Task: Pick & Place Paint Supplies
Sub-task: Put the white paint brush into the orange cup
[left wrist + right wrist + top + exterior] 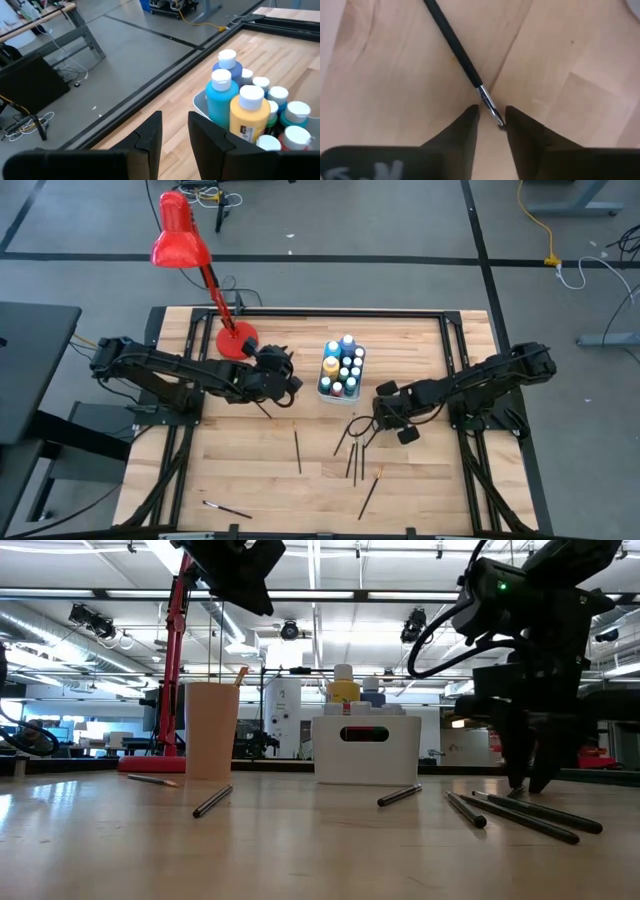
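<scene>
I have the right gripper [492, 120] down on the table at 4 o'clock from the bottle bin [341, 369], its fingers narrowly apart around a brush [462, 60] tip. The left gripper [174, 131] hangs at the bin's 9 o'clock, fingers slightly apart, empty.

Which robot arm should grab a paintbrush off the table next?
Probably the right one. The right gripper is low over the table with a black-handled brush lying between its fingers, and more brushes lie nearby. The left gripper is raised beside the paint bottles, with nothing between its fingers.
</scene>
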Tool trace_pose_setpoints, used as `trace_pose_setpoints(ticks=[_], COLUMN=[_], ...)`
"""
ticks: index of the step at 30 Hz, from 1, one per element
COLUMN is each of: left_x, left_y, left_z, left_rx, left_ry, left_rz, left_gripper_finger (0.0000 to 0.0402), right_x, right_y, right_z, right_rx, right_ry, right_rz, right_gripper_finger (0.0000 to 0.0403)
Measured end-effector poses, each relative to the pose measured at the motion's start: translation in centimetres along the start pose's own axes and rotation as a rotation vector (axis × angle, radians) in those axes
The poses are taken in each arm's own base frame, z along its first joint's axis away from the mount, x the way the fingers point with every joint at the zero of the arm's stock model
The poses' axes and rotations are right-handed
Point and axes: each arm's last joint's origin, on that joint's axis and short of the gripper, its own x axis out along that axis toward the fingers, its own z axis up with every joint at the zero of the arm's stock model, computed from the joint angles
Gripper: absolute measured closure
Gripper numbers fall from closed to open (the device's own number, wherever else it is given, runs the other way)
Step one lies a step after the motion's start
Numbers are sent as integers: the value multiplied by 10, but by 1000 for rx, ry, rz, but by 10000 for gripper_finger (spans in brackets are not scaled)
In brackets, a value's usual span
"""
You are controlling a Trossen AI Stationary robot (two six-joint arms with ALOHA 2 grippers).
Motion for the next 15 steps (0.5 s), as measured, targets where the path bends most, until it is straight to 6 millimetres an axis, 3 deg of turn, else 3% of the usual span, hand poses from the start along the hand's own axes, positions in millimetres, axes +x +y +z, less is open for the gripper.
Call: trace_pose_setpoints(ticks=[8, 15], left_x=[0, 0], left_y=[-1, -2], left_z=[0, 0], left_rx=[6, 46], left_ry=[10, 27], left_rz=[-23, -70], left_gripper_finger=[297, 297], right_x=[0, -12], right_y=[1, 3], right_z=[-1, 7], right_rx=[-71, -148], right_ry=[8, 38], right_rz=[20, 51], right_gripper_finger=[389, 395])
